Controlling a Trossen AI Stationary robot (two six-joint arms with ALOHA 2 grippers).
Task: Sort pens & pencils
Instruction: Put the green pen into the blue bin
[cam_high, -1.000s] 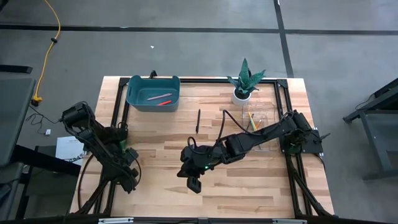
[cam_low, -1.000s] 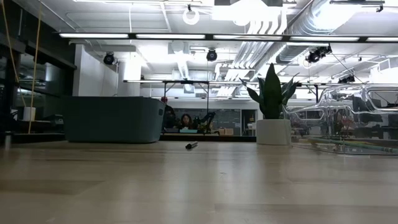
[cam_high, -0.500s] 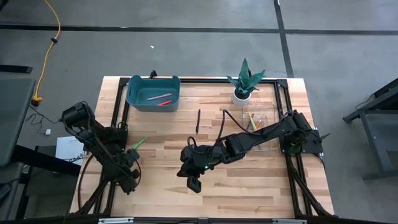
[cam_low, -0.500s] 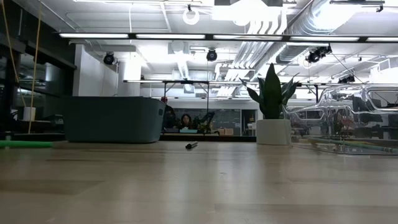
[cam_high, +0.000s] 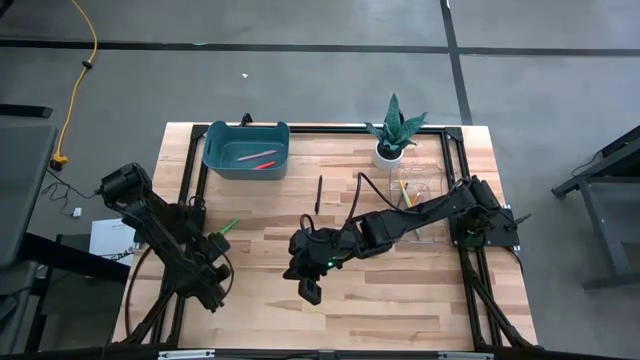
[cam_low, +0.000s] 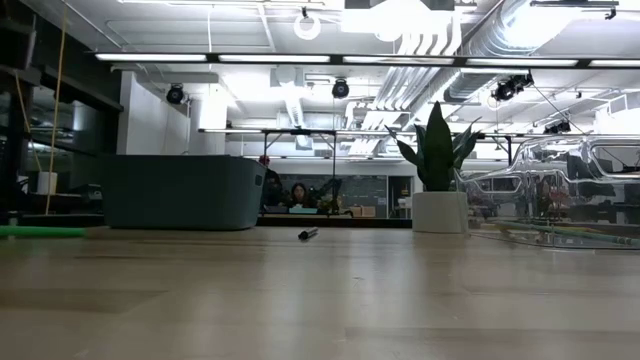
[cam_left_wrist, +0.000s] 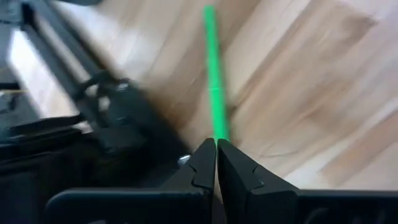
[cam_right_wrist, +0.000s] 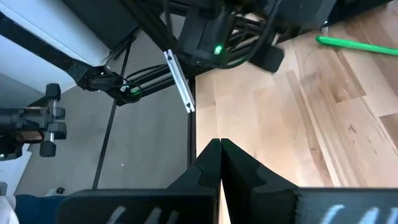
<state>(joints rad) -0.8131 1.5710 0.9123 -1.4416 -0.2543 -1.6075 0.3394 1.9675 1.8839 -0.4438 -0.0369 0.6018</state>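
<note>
Gripping 1 end of the green pen (cam_left_wrist: 213, 81) in our clenched left gripper (cam_left_wrist: 216, 149), well short of the blue bin (cam_high: 246, 150), we judge the next move a carry to that bin, where 2 pens (cam_high: 258, 160) lie. Our right gripper (cam_right_wrist: 219, 149) waits clenched and empty mid-table, short of the black pen (cam_high: 319, 193); the clear container (cam_high: 420, 190) beside the plant (cam_high: 392, 130) is hard to read.

This is a robotics lab or workshop in an open industrial hall — bare ducts and pipes (cam_low: 520, 40) run under the ceiling among strips of fluorescent light (cam_low: 300, 57). The wooden surface (cam_high: 260, 200) stands on a grey concrete floor (cam_high: 300, 80) marked with dark tape lines, a yellow power cable (cam_high: 75, 90) trailing across it. Across the room more benches hold equipment, a person (cam_low: 297, 194) sits at one — and a potted plant (cam_low: 437, 170) is the only homely touch.
</note>
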